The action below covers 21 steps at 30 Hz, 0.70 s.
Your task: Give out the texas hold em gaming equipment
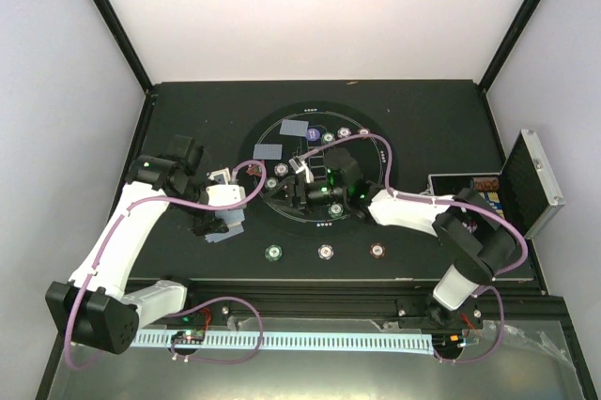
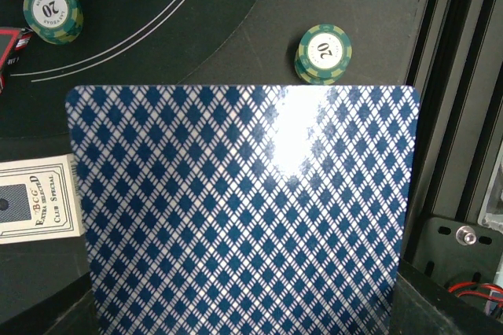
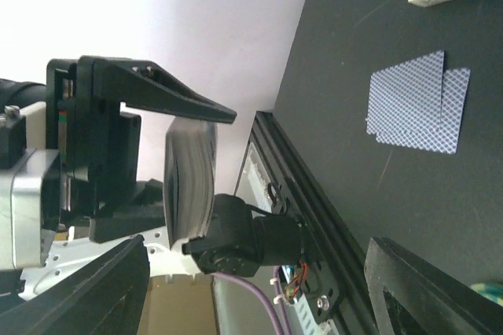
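Pinches a deck of blue diamond-backed cards (image 2: pixel 244 209) in the left tool (image 1: pixel 218 229), holds the right tool (image 1: pixel 293 190) spread and empty nearby, with two overlapped face-down cards (image 3: pixel 409 99) lying on the worktop (image 3: pixel 354 20) beyond it.

Your left arm (image 1: pixel 122 231) bows out at the elbow and folds back inward, and your left gripper (image 1: pixel 218 224) is clamped on the stack of cards (image 2: pixel 244 209). Your right arm (image 1: pixel 413 210) reaches leftward with its forearm nearly level. Your right gripper (image 1: pixel 299 189) has its fingers (image 3: pixel 78 288) spread wide apart.
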Each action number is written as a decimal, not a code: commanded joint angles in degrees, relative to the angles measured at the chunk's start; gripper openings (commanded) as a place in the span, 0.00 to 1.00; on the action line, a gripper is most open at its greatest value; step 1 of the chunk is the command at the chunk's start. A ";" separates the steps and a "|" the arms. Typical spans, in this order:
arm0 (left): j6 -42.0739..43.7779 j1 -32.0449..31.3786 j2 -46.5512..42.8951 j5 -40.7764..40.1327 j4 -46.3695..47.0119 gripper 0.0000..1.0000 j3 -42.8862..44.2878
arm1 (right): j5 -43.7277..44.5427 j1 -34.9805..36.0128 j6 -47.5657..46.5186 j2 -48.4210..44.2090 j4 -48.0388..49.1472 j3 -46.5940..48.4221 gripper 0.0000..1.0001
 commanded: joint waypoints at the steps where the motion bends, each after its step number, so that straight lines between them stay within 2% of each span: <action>1: 0.75 -0.40 0.32 1.38 -0.16 0.02 0.03 | -0.30 1.26 2.44 -2.34 4.89 -2.50 0.79; 4: 0.59 -0.41 0.44 1.65 0.00 0.02 0.36 | 0.28 2.91 0.94 -2.04 1.71 -0.41 0.80; 21: 0.57 -0.49 0.29 2.22 -0.27 0.01 0.56 | -0.60 8.87 4.03 9.30 5.30 10.56 0.78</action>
